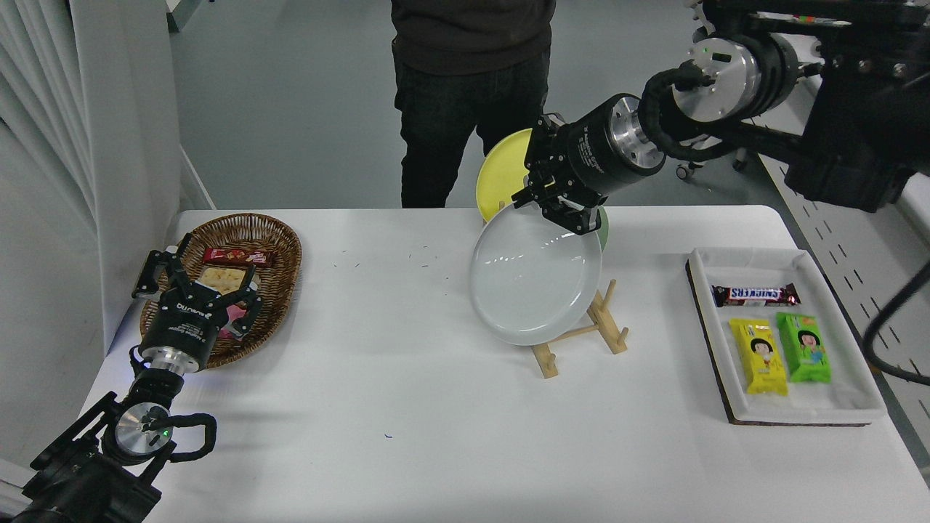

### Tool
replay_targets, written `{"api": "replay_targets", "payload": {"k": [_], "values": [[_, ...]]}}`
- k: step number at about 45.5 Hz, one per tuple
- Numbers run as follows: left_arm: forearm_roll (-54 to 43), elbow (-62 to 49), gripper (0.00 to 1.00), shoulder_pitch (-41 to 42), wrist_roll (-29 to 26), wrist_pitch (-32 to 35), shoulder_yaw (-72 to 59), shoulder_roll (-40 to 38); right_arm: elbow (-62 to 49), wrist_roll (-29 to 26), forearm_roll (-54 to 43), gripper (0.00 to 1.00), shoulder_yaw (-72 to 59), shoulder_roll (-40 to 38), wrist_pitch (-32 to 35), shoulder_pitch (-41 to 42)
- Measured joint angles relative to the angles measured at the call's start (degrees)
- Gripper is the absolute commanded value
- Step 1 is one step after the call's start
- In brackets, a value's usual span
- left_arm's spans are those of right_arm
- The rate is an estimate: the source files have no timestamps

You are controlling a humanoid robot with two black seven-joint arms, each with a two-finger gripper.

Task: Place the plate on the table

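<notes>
Roughly halfway, by the look of it. Right gripper (556,207) clamped on the top rim of the plate (534,283), held tilted above the wooden rack (581,335). Still needs carrying clear and setting flat on the table (407,378). Left gripper (196,283) parked well left of the rack, fingers apart.

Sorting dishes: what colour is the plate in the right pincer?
Pale grey plate, glossy, in the head view.
</notes>
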Motion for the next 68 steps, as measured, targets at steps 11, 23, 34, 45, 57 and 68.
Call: {"api": "replay_targets", "payload": {"k": [11,23,34,45,57,68], "values": [[0.0,0.0,0.98,0.0,0.0,0.0,0.0,0.0,-1.1,-5.4,-0.1,0.00,4.2,4.1,-6.8,-2.1],[0.0,0.0,0.98,0.0,0.0,0.0,0.0,0.0,-5.2,-7.6,-0.7,0.00,7.5,8.9,-10.3,-7.0],[0.0,0.0,0.98,0.0,0.0,0.0,0.0,0.0,-10.2,-8.2,-0.8,0.00,9.8,12.9,-11.8,-11.2],[0.0,0.0,0.98,0.0,0.0,0.0,0.0,0.0,-15.0,-8.3,-1.0,0.00,12.3,15.7,-16.9,-14.7],[0.0,0.0,0.98,0.0,0.0,0.0,0.0,0.0,-18.8,-8.3,-2.4,0.00,13.5,16.8,-22.0,-18.8],[0.0,0.0,0.98,0.0,0.0,0.0,0.0,0.0,-20.7,-8.2,-3.7,0.00,14.9,17.1,-23.6,-21.9]]}}
